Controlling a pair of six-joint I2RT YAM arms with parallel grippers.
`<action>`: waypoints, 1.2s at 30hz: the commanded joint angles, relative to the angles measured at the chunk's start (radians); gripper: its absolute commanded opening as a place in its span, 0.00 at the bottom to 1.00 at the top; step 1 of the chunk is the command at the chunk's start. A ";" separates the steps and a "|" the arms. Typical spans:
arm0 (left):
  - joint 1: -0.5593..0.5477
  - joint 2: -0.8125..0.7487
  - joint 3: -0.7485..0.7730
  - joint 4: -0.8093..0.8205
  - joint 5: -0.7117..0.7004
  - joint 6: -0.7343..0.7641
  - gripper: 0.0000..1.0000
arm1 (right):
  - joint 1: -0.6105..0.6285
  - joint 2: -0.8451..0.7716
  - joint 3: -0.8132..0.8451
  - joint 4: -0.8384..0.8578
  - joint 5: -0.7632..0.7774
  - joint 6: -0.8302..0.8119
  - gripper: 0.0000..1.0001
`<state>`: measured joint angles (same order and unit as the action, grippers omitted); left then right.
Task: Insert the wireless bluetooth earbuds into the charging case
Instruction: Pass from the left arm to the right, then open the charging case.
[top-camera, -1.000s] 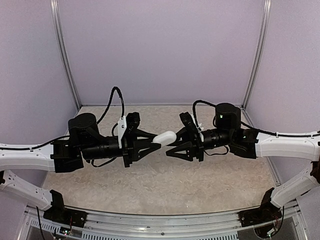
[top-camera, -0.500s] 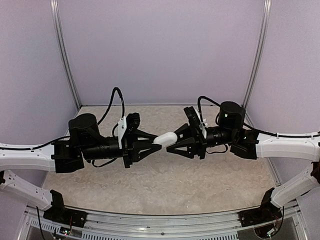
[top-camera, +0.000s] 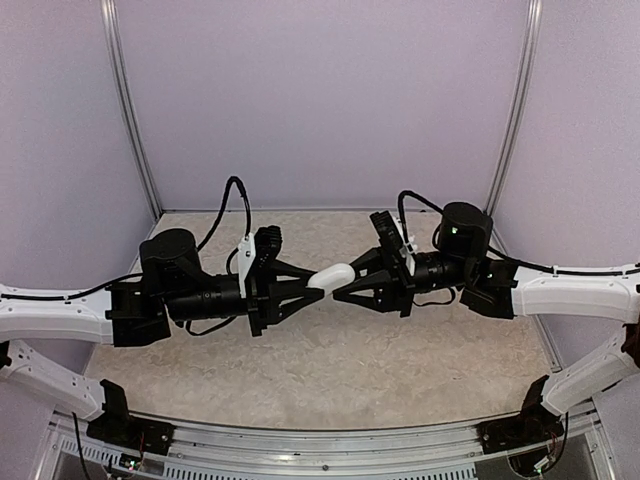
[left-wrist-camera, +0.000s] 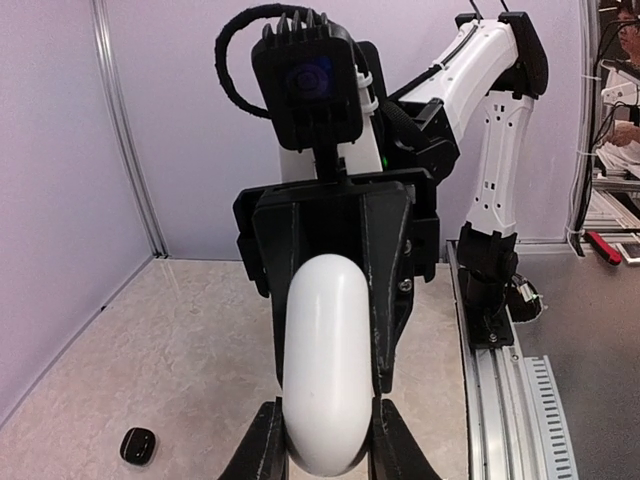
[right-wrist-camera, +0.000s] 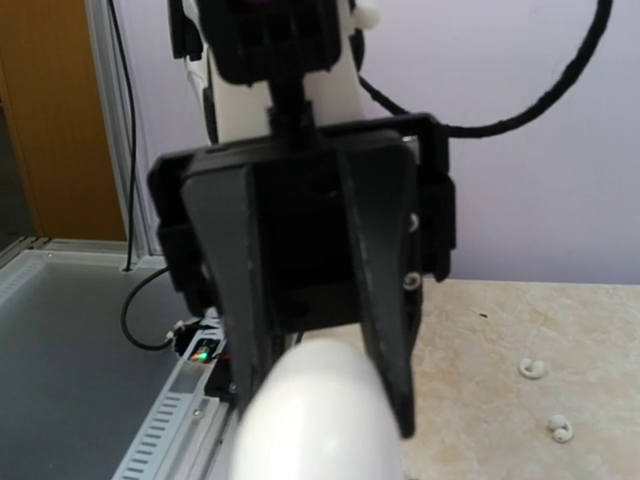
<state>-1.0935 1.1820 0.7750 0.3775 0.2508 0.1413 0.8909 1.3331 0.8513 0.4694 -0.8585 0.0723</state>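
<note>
The white charging case (top-camera: 330, 276) hangs in mid-air between the two arms, lid closed. My left gripper (top-camera: 317, 288) is shut on its near end; in the left wrist view its fingertips (left-wrist-camera: 262, 442) press both sides of the case (left-wrist-camera: 328, 370). My right gripper (top-camera: 340, 289) faces it from the right, and its fingers (left-wrist-camera: 384, 300) close on the case's other end. In the right wrist view the case (right-wrist-camera: 315, 420) is a blur at the bottom and my own fingers do not show. Two white earbuds (right-wrist-camera: 532, 368) (right-wrist-camera: 561, 430) lie on the table.
A small black object (left-wrist-camera: 138, 445) lies on the beige table (top-camera: 330, 370) under the right arm. Purple walls enclose the table on three sides. A metal rail (left-wrist-camera: 520, 400) runs along the near edge by the arm bases.
My right gripper has closed on the free end of the case. The left gripper has held still with the case.
</note>
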 joint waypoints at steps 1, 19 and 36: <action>0.006 0.011 0.003 0.027 -0.009 0.013 0.18 | -0.001 -0.009 -0.008 0.026 -0.024 0.017 0.21; 0.010 -0.021 0.019 0.028 -0.146 -0.034 0.47 | 0.000 -0.031 -0.044 0.008 0.016 -0.046 0.08; 0.063 -0.074 -0.011 0.054 -0.127 -0.091 0.48 | -0.001 -0.034 -0.064 0.006 0.021 -0.062 0.04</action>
<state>-1.0466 1.1358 0.7712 0.3843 0.1501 0.0700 0.8864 1.3273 0.8021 0.4801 -0.8082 0.0193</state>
